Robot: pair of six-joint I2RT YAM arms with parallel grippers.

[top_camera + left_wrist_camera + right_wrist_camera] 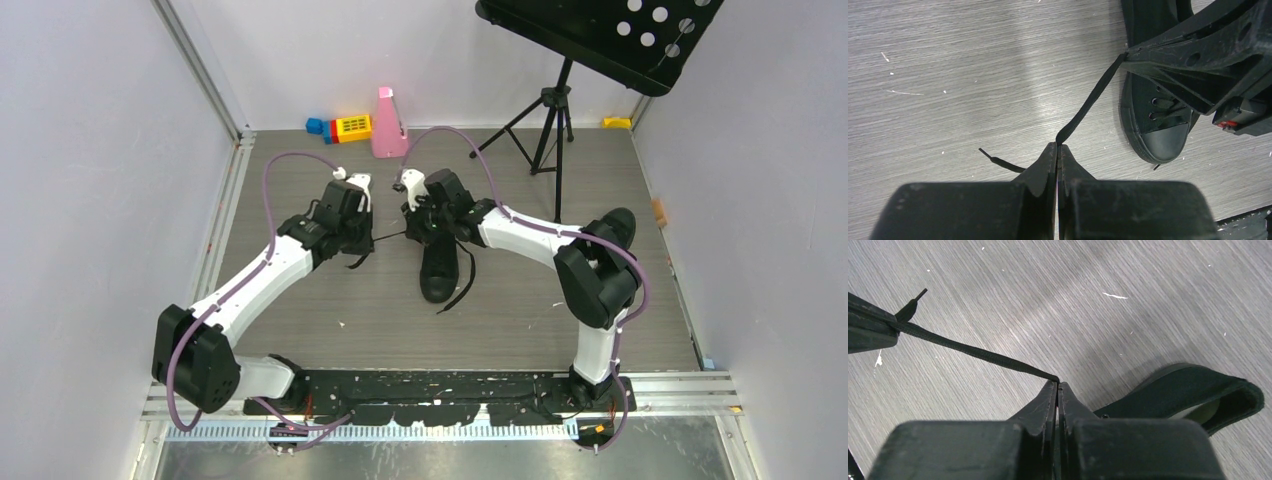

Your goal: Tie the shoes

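Observation:
A black sneaker (438, 268) stands mid-floor with its toe toward the arm bases; its toe cap (1164, 141) and heel collar (1198, 390) show in the wrist views. My left gripper (367, 243) (1058, 145) is shut on one black lace (1088, 102), whose tip (995, 160) trails behind the fingers. That lace runs taut to my right gripper (412, 232) (1058, 383), which is shut on the same lace (973, 352) just left of the shoe's ankle. A second lace (462, 285) hangs loose to the floor on the shoe's right side.
A black tripod music stand (548, 120) rises at the back right. A pink metronome (388, 125) and yellow and blue toy blocks (345, 127) sit against the back wall. A dark rounded shape (620, 225), possibly another shoe, shows behind my right elbow. Walls close in on both sides.

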